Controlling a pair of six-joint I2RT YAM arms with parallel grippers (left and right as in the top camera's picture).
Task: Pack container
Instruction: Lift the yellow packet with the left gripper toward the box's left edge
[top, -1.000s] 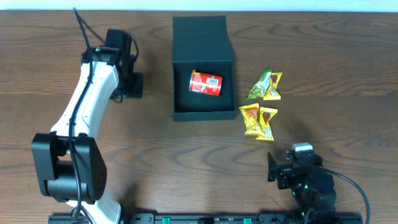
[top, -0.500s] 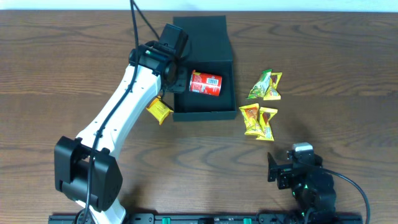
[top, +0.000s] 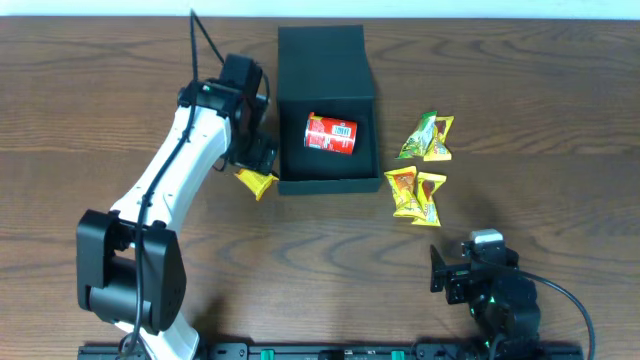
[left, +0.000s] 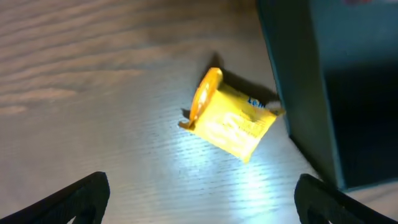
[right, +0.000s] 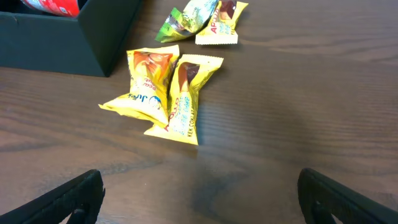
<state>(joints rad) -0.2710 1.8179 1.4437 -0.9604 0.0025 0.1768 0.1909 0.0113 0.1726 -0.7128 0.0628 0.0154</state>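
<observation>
**L gripper open, packet lands outside box**

Since half a sec ago the left arm (top: 185, 160) has swung back off the box's left rim. The left gripper (left: 199, 205) has gone from part-closed to wide open. It holds nothing now.

A yellow packet (left: 231, 119) lies on the table (top: 560, 90) just ahead of the left gripper. It sits roughly centred between the fingertips (left: 81, 196) and is clear of both. The box (left: 311, 74) stands ahead-right of the gripper, its dark outer wall next to the packet. The packet's right corner is at that wall; can't tell if it touches. Overhead, the packet is outside the box, by its front-left corner.

The box is open, with the lid (top: 320, 55) folded back on the far side. Inside, a red can (top: 331, 134) lies on its side, to the right of the gripper.

The right gripper (right: 199, 202) is unchanged: jaws fully apart, empty, low over the table.
- Ahead and slightly left, a yellow pair (right: 161, 93) of packets lies side by side, touching.
- Further ahead lies a green and yellow pair (right: 199, 18).
- The box's corner is ahead-left.
</observation>
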